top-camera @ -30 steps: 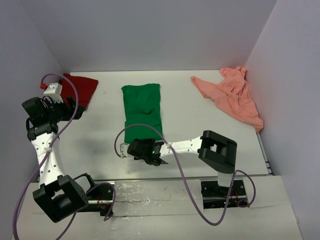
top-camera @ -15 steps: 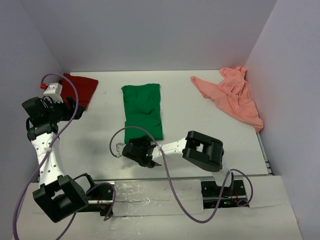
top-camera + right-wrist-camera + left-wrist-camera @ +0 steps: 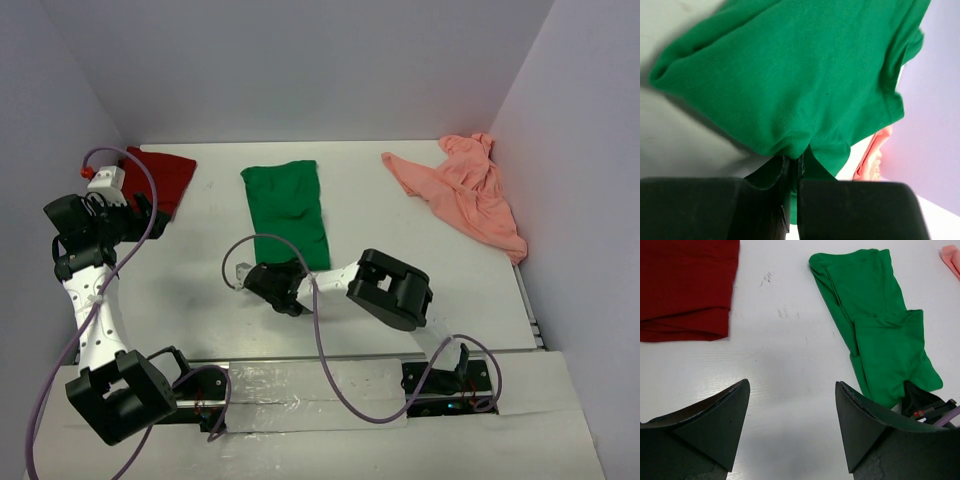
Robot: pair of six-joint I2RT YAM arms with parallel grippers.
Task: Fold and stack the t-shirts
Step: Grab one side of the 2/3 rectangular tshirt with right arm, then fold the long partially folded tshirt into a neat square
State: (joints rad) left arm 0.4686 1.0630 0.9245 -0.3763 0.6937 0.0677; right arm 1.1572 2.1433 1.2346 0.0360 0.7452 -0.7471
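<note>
Right wrist view: the right pincer [image 3: 791, 167] pinched the green t-shirt [image 3: 790, 75] at its near edge, the left pincer [image 3: 791, 385] spread; folding next needed that edge carried over.

Right hand [image 3: 265, 272] meets the green t-shirt [image 3: 287, 205] — at its near edge.

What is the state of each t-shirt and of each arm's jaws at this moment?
green t-shirt: partly folded into a long strip, near edge pinched by the right gripper.
dark red t-shirt: folded, lying at the far left.
salmon-pink t-shirt: unfolded, crumpled at the far right.
left gripper: jaws open, holding nothing.
right gripper: jaws shut on the green t-shirt.
</note>
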